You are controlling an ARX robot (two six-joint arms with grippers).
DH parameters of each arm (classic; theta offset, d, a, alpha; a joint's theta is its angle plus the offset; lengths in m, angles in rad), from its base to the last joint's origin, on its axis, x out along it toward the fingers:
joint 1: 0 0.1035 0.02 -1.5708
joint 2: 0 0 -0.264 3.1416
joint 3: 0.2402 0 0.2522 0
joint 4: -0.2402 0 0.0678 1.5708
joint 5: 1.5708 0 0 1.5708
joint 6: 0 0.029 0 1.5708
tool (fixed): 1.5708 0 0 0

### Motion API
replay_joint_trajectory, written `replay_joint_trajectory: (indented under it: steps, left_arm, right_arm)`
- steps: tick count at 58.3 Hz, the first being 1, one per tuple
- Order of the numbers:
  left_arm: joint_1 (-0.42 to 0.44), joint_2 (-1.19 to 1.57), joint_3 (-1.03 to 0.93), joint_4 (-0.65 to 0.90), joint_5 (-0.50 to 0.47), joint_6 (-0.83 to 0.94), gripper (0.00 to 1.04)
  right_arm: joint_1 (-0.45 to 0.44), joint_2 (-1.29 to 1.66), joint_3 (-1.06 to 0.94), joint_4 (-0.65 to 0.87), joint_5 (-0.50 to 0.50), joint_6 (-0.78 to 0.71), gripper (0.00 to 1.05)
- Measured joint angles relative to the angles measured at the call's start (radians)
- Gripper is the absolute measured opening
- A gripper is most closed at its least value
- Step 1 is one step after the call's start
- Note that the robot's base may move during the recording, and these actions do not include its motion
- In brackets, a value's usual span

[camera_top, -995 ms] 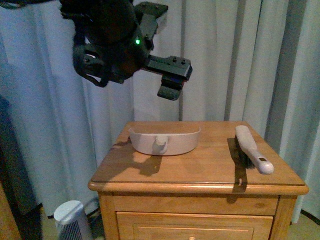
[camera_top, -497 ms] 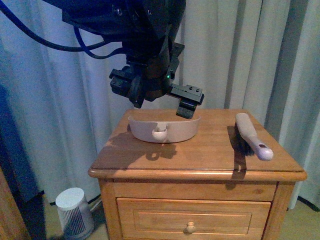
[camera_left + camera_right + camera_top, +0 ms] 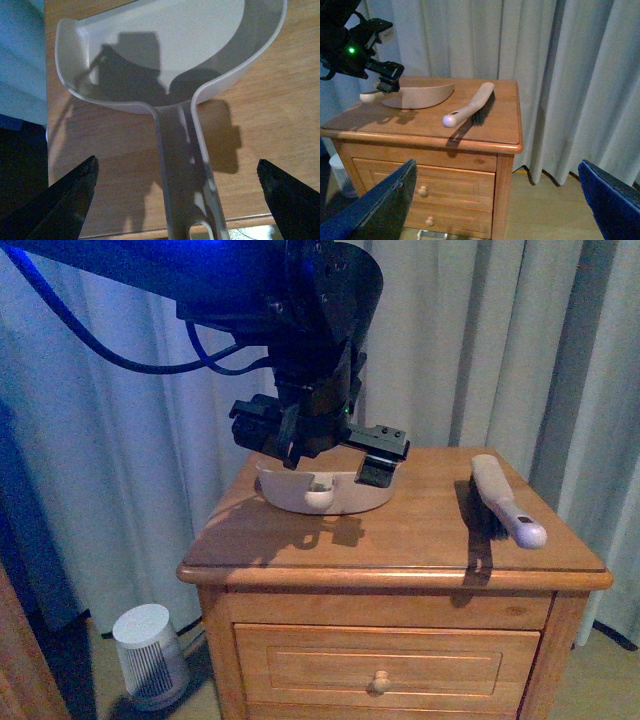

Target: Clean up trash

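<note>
Down on the floor to the left stands a small white appliance (image 3: 150, 655), no part of this job. Your left gripper (image 3: 176, 161) hangs low over the beige dustpan (image 3: 325, 490) on the nightstand (image 3: 400, 540). In the left wrist view its fingers (image 3: 65, 200) are spread wide, straddling the dustpan handle (image 3: 182, 165) and touching neither side. This looks like the reach for the pan, with the grasp not yet made.

Next move, as I read it: settle lower along that handle, keep it centred between the jaws, then close firmly so the pan doesn't swivel.

Further right, the brush (image 3: 505, 502) lies on the wood, bristles down, well apart from the pan.

Your right gripper (image 3: 496, 165) is out beyond the nightstand's right side, fingers (image 3: 380, 210) released and empty. It would likely need to go for the brush.

As for the trash, I can't find it in any view. The pan's bowl looks bare and nothing silvery shows on the tabletop, so locate it before sweeping.
</note>
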Motion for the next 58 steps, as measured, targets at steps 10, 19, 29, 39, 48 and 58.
replay_joint_trajectory:
  steps: [10,19,29,39,48,58]
  left_arm:
    - [0.009,0.026,0.023,-0.012,-0.015,-0.004,0.97]
    - [0.023,0.051,0.034,-0.016,-0.031,0.001,0.97]
    - [0.028,0.074,0.035,-0.016,-0.033,0.008,0.97]
    - [0.029,0.076,0.035,-0.003,-0.032,0.01,0.97]
    - [0.032,0.076,-0.004,0.015,-0.029,0.017,0.97]
    - [0.032,0.076,-0.035,0.023,-0.024,0.018,0.97]
  right_arm:
    - [0.0,0.0,0.0,0.0,0.0,0.0,0.97]
    - [0.0,0.0,0.0,0.0,0.0,0.0,0.97]
    - [0.0,0.0,0.0,0.0,0.0,0.0,0.97]
    - [0.0,0.0,0.0,0.0,0.0,0.0,0.97]
    - [0.0,0.0,0.0,0.0,0.0,0.0,0.97]
    - [0.0,0.0,0.0,0.0,0.0,0.0,0.97]
